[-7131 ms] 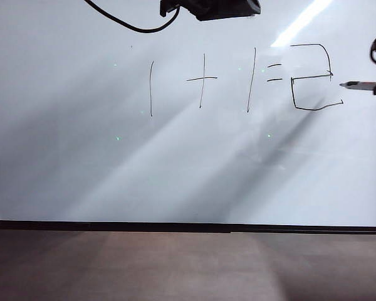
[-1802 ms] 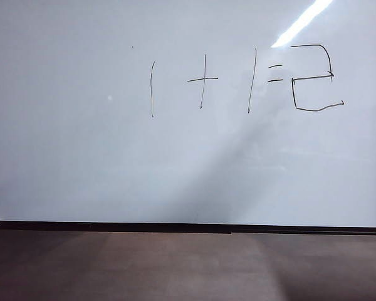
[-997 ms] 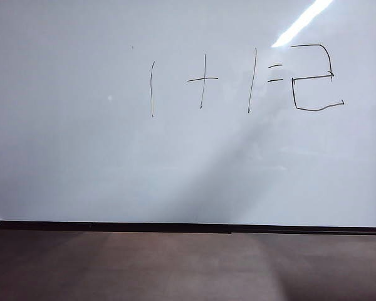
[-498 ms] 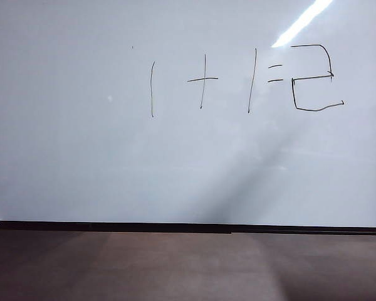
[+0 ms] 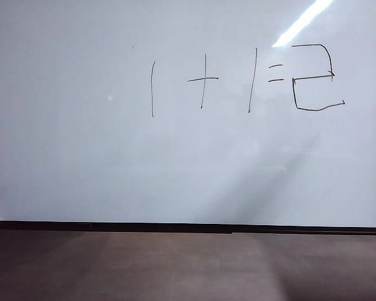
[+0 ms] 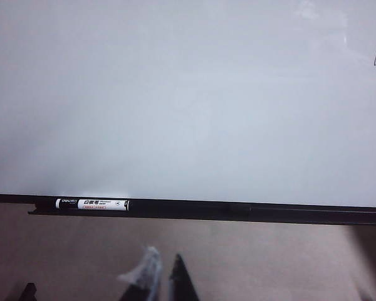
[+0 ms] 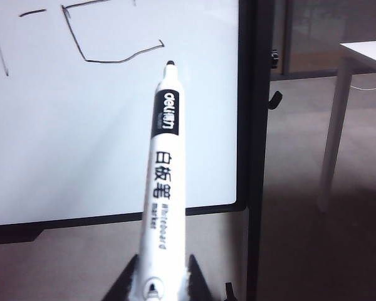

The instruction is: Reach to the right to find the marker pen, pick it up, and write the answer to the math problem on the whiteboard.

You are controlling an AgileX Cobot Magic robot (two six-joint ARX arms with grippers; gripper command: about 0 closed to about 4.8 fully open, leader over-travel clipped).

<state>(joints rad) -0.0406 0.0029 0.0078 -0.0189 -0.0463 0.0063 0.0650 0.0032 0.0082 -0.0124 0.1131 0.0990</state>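
2 grippers are on record, neither visible in the exterior view. The whiteboard fills most of that view, with its black frame along the lower edge and a brown surface beneath. The math problem sits in the upper middle: 1 + 1 =, in thin black strokes. The answer, an angular 2, stands just right of the equals sign, in the upper right of the frame, beside a bright light reflection.

In the right wrist view, the right gripper sits at the bottom centre, jaws clenched on the marker pen. The pen barrel is white with a black band and printed lettering; its dark tip points toward the whiteboard, just below the lower stroke of the answer. The tip does not touch the board. A white table stands in the room at upper right.

In the left wrist view, the left gripper is at the bottom centre, over the brown surface, below the board frame. Its fingertips stand close together; the jaws are clenched. A second marker lies along the frame ledge at lower left.
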